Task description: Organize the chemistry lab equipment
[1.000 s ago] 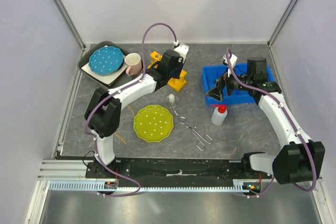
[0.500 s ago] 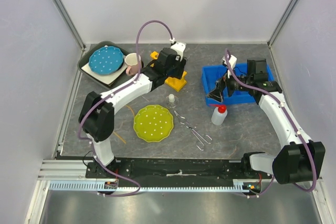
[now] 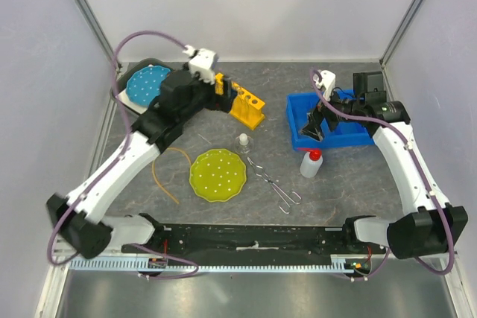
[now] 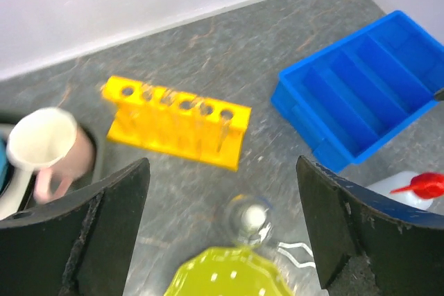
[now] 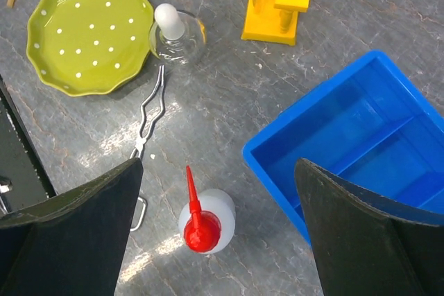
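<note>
The yellow test-tube rack (image 3: 247,106) (image 4: 177,121) stands at the back middle, with blurred clear tubes in its holes. My left gripper (image 3: 211,94) (image 4: 222,171) hangs open and empty just left of the rack, above the small white-capped flask (image 3: 243,141) (image 4: 253,218). One thin clear tube (image 3: 203,138) lies on the table. Metal tongs (image 3: 272,180) (image 5: 149,119) lie right of the plate. The red-capped squeeze bottle (image 3: 311,162) (image 5: 208,223) stands below my open, empty right gripper (image 3: 317,121) (image 5: 218,168).
A blue divided bin (image 3: 339,130) (image 5: 347,143) sits at the right. The yellow-green dotted plate (image 3: 218,174) lies front middle. A dark tray (image 3: 123,98) with a blue plate (image 3: 145,83) is at the back left, with a pink mug (image 4: 48,147) beside it. A thin yellow cord (image 3: 165,173) lies left of the plate.
My left gripper opened, then rose and drew back to the left, away from the rack. The right arm shifted only slightly.
</note>
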Tool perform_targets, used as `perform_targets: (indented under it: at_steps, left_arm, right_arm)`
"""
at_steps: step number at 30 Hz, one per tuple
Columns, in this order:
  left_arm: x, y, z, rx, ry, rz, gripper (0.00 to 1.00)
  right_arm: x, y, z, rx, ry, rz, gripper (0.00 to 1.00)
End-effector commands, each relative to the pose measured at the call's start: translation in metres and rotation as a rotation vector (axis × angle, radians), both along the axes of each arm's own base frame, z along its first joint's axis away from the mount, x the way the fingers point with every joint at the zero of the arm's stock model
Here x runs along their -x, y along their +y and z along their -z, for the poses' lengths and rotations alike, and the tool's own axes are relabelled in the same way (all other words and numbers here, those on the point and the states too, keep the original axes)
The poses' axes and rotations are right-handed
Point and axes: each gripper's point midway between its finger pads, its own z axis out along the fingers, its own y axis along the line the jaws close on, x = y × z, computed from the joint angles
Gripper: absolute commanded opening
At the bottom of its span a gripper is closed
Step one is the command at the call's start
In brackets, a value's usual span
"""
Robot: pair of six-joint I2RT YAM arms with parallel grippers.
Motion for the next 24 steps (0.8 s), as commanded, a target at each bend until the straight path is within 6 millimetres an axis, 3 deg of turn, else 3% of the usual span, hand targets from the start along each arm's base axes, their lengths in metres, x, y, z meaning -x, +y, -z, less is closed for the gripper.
perform_targets:
  at_steps: [1,3,6,9,12,18,24]
  left_arm:
    - [0.037,0.04,0.031,0.039,0.088,0.013,0.95]
    - [0.055,0.063,0.044,0.021,0.09,-0.009,0.98]
    - [0.077,0.082,0.065,0.011,0.098,-0.027,1.0]
    - [0.092,0.089,0.088,0.01,0.12,-0.027,1.0]
    - [0.098,0.093,0.111,0.005,0.152,-0.035,0.99]
    - [0.098,0.097,0.117,-0.037,0.148,-0.041,0.99]
    - [0.095,0.107,0.133,-0.084,0.191,-0.096,0.98]
  right_arm:
    - [0.021,0.006,-0.007,0.015,-0.047,-0.071,0.98]
    - [0.03,0.008,0.0,0.029,-0.027,-0.094,0.98]
    - [0.032,0.005,0.007,0.052,-0.005,-0.082,0.98]
    - [0.03,-0.002,0.012,0.098,-0.002,-0.049,0.98]
    - [0.031,-0.014,0.022,0.163,0.012,-0.018,0.98]
    - [0.049,-0.033,0.053,0.262,0.011,-0.037,0.98]
    - [0.053,-0.039,0.066,0.27,0.051,-0.012,0.98]
